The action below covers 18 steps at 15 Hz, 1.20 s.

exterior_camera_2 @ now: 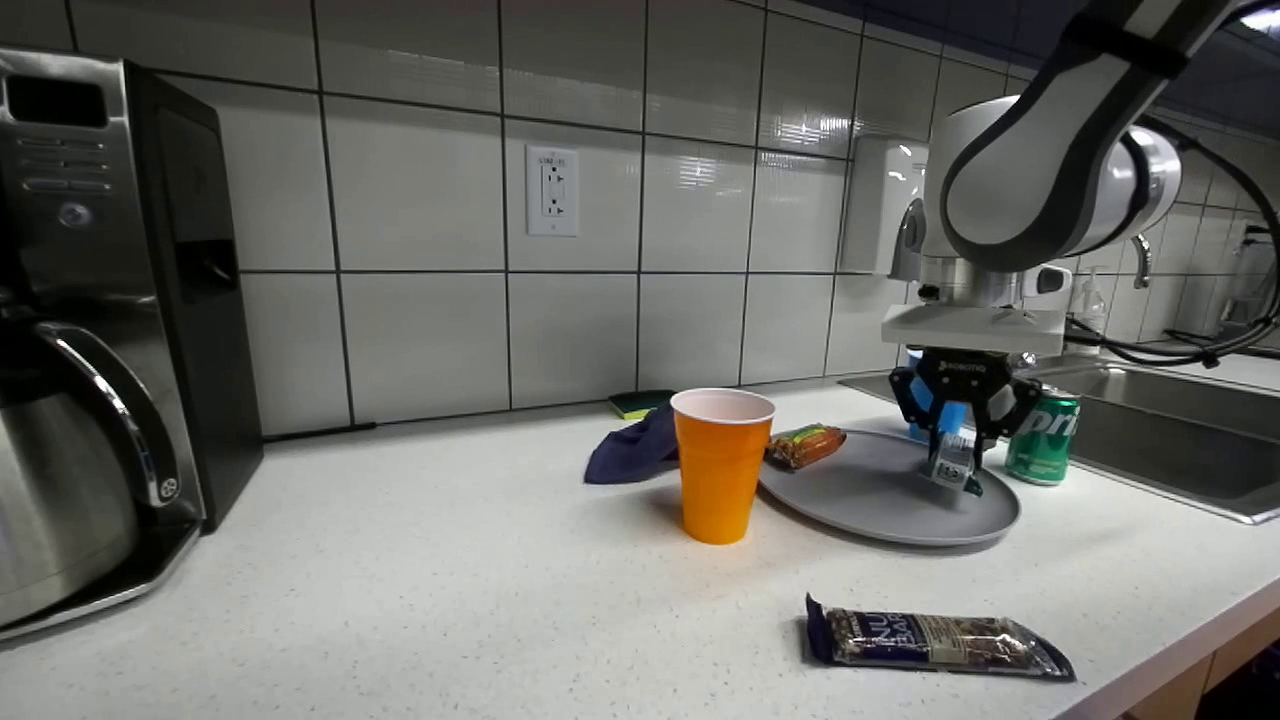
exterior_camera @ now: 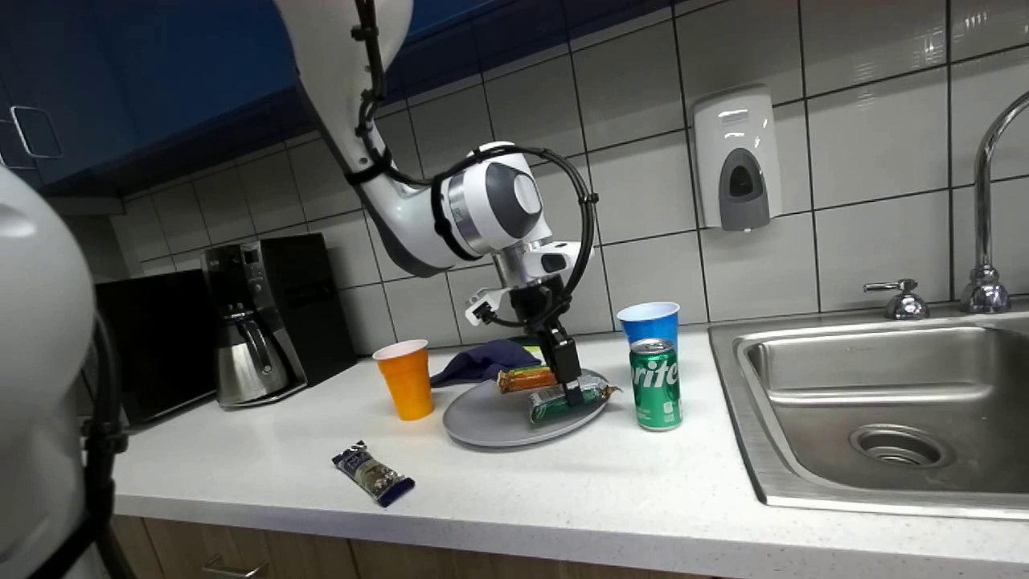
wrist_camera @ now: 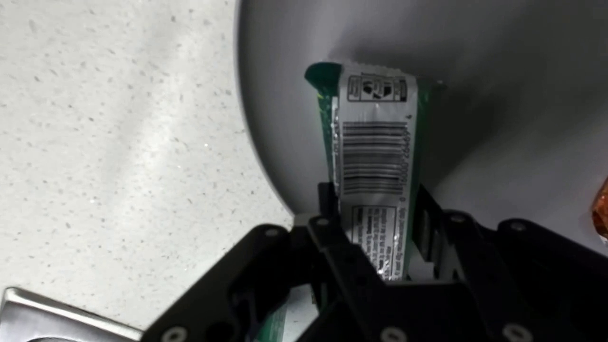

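One gripper (wrist_camera: 375, 202) clamping one green bar (wrist_camera: 373, 161); two cups (exterior_camera: 406, 384).

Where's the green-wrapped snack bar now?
In both exterior views, the green-wrapped bar is in the black gripper, over the round grey plate, left of the green metal can.

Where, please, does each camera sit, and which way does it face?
In an exterior view: before the counter, facing the wall; arm and gripper show.
In an exterior view: near the coffee maker, angled along the wall; arm and gripper show.
Wrist view: above the gripper, facing down on the green bar; fingers show.
Both exterior views share the orange cup and can.
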Each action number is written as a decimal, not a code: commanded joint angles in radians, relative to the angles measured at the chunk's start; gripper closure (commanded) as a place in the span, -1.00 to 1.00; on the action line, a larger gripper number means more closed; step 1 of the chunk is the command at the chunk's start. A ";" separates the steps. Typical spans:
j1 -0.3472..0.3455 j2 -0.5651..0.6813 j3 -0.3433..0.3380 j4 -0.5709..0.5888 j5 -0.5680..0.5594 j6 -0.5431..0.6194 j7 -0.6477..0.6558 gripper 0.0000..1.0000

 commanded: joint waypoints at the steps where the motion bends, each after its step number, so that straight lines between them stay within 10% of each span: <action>1: 0.018 0.027 -0.013 0.047 0.034 -0.036 0.000 -0.29; 7: 0.018 -0.070 -0.005 -0.021 0.087 -0.041 -0.030 -0.98; 18: -0.007 -0.239 0.039 -0.164 0.058 -0.058 -0.028 -1.00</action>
